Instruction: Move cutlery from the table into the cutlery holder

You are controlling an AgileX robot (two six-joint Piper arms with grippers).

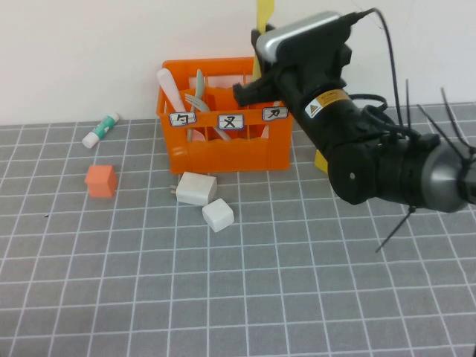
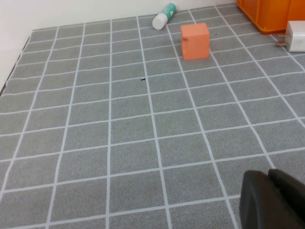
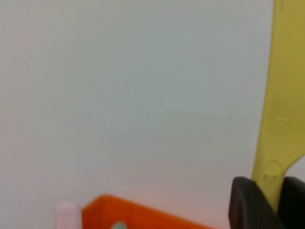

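The orange cutlery holder (image 1: 223, 149) stands at the back of the grey grid table (image 1: 223, 297). It holds white and pale-green utensils (image 1: 197, 100). My right gripper (image 3: 269, 200) is shut on the pale-yellow knife (image 3: 281, 95) and holds it upright. In the high view the knife's tip (image 1: 265, 15) sticks up above the right arm, over the holder's right end. The holder's rim also shows in the right wrist view (image 3: 124, 212), below the gripper. My left gripper (image 2: 274, 200) is shut and empty, low over bare table at the front left, out of the high view.
A white-and-green tube (image 1: 100, 130) and an orange cube (image 1: 100, 181) lie left of the holder. Two white blocks (image 1: 196, 188) (image 1: 218, 215) lie just in front of it. The right arm (image 1: 372, 156) reaches in from the right, and a white wall stands behind.
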